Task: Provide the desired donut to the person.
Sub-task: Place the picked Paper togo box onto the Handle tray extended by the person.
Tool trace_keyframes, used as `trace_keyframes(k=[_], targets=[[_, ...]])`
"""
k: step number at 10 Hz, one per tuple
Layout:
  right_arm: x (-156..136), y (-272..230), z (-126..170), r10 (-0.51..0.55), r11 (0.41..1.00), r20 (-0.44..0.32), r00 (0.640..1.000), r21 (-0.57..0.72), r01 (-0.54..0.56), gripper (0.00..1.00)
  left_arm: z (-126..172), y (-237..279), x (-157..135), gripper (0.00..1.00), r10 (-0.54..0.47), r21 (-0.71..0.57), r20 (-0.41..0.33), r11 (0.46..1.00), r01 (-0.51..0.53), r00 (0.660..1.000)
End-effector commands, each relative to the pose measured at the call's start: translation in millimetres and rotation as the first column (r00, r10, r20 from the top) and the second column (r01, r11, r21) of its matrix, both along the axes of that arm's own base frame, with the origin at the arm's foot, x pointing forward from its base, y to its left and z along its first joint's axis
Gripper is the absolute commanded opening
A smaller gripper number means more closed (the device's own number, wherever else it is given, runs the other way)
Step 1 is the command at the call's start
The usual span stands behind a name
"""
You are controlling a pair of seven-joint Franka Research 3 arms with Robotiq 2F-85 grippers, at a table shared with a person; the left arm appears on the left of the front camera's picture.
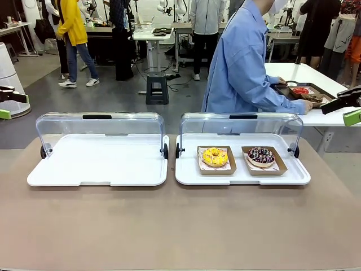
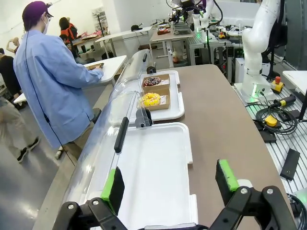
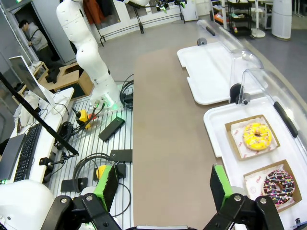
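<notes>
Front view, yellow donut (image 1: pixel 215 156), chocolate donut (image 1: pixel 261 155), person (image 1: pixel 243 62) turned away

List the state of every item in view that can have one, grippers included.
left tray: lid up, nothing on it
right tray: lid up, holds two donuts
yellow donut: in its paper boat, untouched
chocolate donut: in its paper boat, untouched
left gripper: open, holding nothing
right gripper: open, holding nothing

Grey floor (image 1: pixel 113 96) across upper half of front view. Black step stool (image 1: pixel 157 87) upper centre, before white workbenches (image 1: pixel 155 35) along the back. Bystander in yellow jacket (image 1: pixel 72 22) upper left. Even indoor light. Brown surface (image 1: pixel 180 226) fills lower frame.
</notes>
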State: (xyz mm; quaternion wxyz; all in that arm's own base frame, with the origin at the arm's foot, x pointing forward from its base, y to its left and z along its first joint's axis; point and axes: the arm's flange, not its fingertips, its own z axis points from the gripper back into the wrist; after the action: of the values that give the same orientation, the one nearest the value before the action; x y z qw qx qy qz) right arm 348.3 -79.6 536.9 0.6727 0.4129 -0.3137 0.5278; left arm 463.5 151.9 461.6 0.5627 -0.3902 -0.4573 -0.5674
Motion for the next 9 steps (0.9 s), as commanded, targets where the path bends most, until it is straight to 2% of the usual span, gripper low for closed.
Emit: trace_keyframes(k=[1, 9], targets=[[0.4, 0.3, -0.2, 0.013, 1.000, 0.012, 1.000, 0.011, -0.013, 1.00, -0.4, 1.6, -2.5, 1.00, -0.005, -0.010, 0.004, 1.000, 0.005, 1.000], [0.4, 0.3, -0.2, 0.013, 1.000, 0.012, 1.000, 0.011, -0.013, 1.00, -0.4, 1.6, -2.5, 1.00, -0.005, -0.010, 0.004, 1.000, 0.005, 1.000]])
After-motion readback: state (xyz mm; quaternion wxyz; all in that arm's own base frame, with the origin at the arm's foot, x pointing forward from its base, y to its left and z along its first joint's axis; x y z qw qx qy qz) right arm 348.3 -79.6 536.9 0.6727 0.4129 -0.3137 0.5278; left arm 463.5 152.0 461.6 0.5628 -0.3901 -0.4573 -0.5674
